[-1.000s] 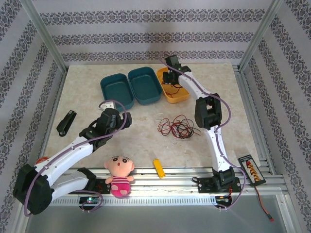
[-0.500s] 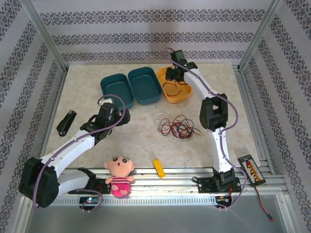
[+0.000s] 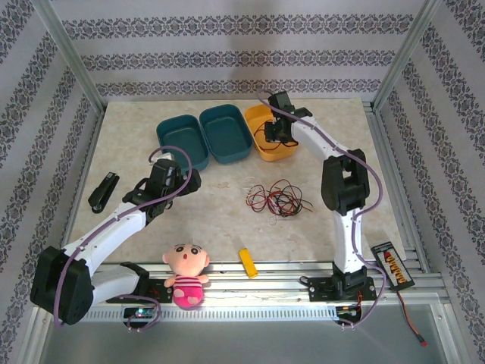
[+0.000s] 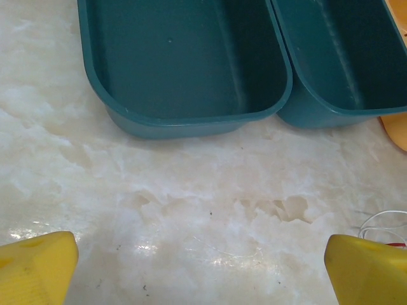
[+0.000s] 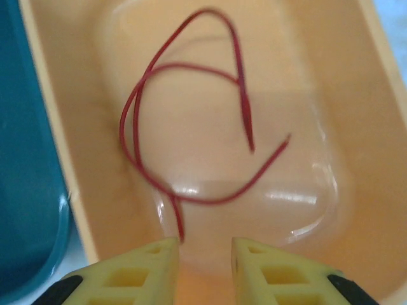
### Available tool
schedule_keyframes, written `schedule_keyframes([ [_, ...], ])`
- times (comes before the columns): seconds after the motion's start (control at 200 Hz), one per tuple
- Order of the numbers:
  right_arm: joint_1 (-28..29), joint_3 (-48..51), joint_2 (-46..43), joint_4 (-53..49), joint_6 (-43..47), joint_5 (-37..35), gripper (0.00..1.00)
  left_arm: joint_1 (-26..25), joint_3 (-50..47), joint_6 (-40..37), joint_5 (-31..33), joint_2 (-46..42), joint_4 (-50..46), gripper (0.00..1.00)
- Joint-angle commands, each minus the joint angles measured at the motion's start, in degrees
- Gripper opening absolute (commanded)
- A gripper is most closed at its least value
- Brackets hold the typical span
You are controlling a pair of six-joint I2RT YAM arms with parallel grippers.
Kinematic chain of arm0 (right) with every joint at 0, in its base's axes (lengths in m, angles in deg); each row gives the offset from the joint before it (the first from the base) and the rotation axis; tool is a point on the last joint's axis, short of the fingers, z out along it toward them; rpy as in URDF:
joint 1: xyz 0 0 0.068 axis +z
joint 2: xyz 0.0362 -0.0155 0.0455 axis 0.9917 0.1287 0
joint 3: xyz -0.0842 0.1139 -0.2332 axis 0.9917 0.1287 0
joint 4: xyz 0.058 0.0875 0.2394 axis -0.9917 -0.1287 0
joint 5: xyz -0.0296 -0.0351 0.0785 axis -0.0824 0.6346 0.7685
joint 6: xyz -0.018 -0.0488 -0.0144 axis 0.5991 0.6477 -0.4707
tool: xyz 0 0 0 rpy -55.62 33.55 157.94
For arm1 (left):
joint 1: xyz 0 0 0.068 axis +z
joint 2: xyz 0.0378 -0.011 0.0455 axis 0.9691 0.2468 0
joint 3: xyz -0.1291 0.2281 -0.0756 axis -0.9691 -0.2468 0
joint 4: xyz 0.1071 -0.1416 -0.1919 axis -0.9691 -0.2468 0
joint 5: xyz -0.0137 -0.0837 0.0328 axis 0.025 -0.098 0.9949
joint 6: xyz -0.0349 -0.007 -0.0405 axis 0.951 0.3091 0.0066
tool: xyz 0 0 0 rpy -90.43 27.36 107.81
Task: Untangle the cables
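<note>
The cables (image 3: 276, 199), a tangle of thin red, black and white wires, lie on the marble table right of centre. One red cable (image 5: 184, 127) lies loose inside the yellow bin (image 3: 286, 154), apart from the bundle. My right gripper (image 5: 205, 244) hangs over that bin, open with a narrow gap and nothing between its fingers; the cable's end sits just by the left fingertip (image 5: 159, 254). My left gripper (image 4: 200, 254) is wide open above bare table, in front of the teal bins. A white wire (image 4: 381, 219) shows at its right edge.
Two teal bins (image 3: 182, 142) (image 3: 226, 133) stand beside the yellow one at the back. A black stapler (image 3: 103, 191) lies at the left. A doll (image 3: 186, 274) and a yellow block (image 3: 248, 262) sit near the front rail, with a battery pack (image 3: 391, 265) at the right.
The right arm has swung a little to the right over the yellow bin, and the red cable now lies on the bin's floor. The left arm has shifted slightly.
</note>
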Motion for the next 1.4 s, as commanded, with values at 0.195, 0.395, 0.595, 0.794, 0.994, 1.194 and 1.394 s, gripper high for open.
schedule_keyframes([
  [0.195,1.81,15.05,-14.44,2.97,-2.01,-7.4,0.25,1.72,-0.16,0.58,-0.87,-0.46,0.09,0.99],
  [0.395,0.03,22.33,-16.57,4.25,-3.15,-8.03,0.25,1.98,0.27,-0.07,-0.59,-0.28,0.34,0.99],
  [0.595,-1.27,20.63,-12.32,3.63,-2.26,-7.29,0.24,2.2,1.42,-0.06,-1.37,1.13,0.77,0.99],
  [0.794,-1.51,18.02,-7.5,4.21,-2.22,-7.85,0.23,2.27,1.14,0.56,-1.78,0.96,1.25,0.99],
  [0.994,-1.64,15.32,-4.33,4.37,-1.51,-8.09,0.23,2.25,0.97,0.33,-1.43,0.19,0.73,0.99],
  [1.194,-1.62,11.52,-1.87,3.71,-0.3,-8.84,0.22,2.31,0.87,0.5,-1.43,0.1,0.93,0.99],
  [1.394,-1.29,8.84,-0.47,3.29,0.27,-8.19,0.23,2.35,0.8,0.5,-1.43,0.15,1.32,0.99],
])
